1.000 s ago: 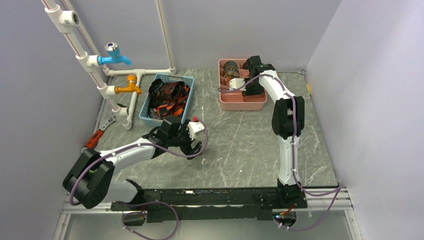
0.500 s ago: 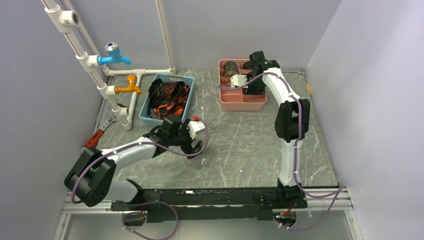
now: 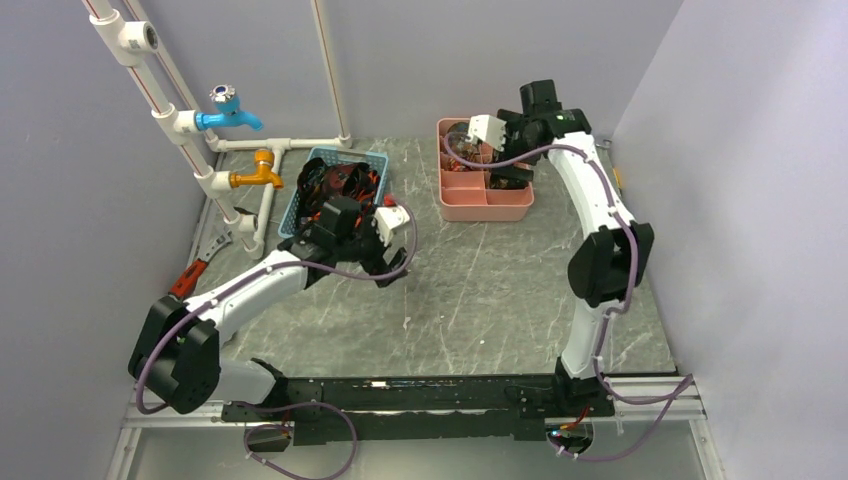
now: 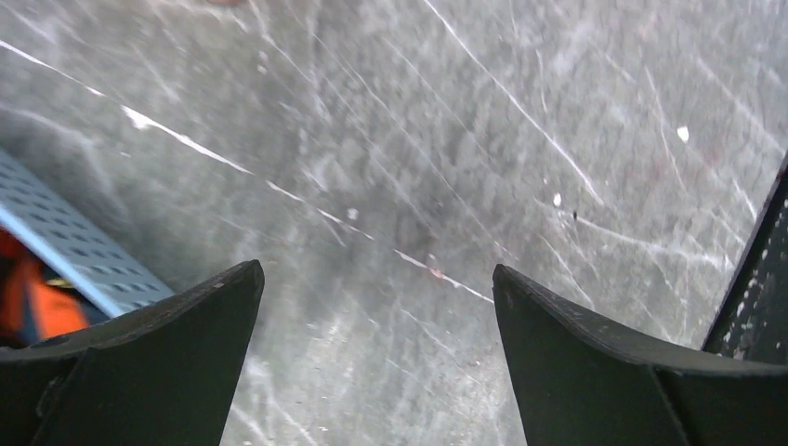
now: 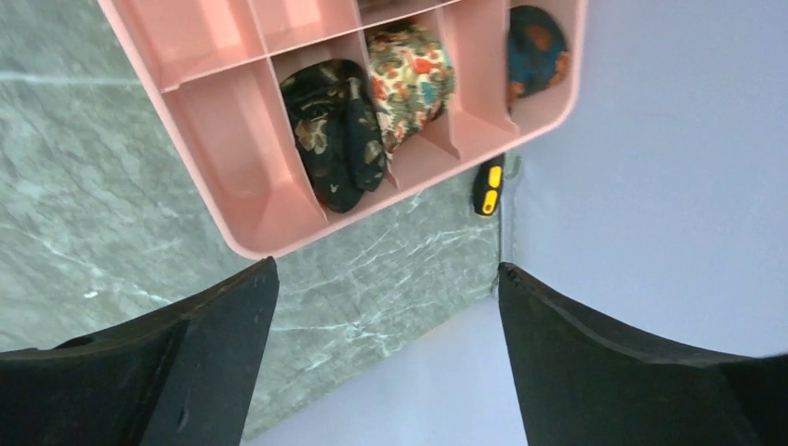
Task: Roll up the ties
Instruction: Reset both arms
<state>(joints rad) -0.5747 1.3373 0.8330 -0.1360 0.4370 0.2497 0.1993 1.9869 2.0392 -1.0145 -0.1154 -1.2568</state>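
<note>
Loose dark ties with orange and red patterns (image 3: 337,196) lie piled in a blue basket (image 3: 372,160). The basket's corner (image 4: 70,251) and an orange tie (image 4: 37,307) show at the left of the left wrist view. Rolled ties sit in a pink divided tray (image 3: 485,205): a black-gold coil (image 5: 336,130), a floral coil (image 5: 411,82) and a blue-orange coil (image 5: 531,42). My left gripper (image 3: 384,268) (image 4: 376,279) is open and empty above bare table, right of the basket. My right gripper (image 3: 512,172) (image 5: 386,279) is open and empty, raised above the tray's far right edge.
White pipes with a blue tap (image 3: 228,112) and an orange tap (image 3: 258,172) stand at the left. A red-handled tool (image 3: 186,280) lies near them. A yellow-black tool (image 5: 488,183) lies by the back wall to the right of the tray (image 5: 214,177). Walls close in three sides.
My right gripper has lifted up and back out of the pink tray. My left gripper has moved up-table toward the blue basket.
</note>
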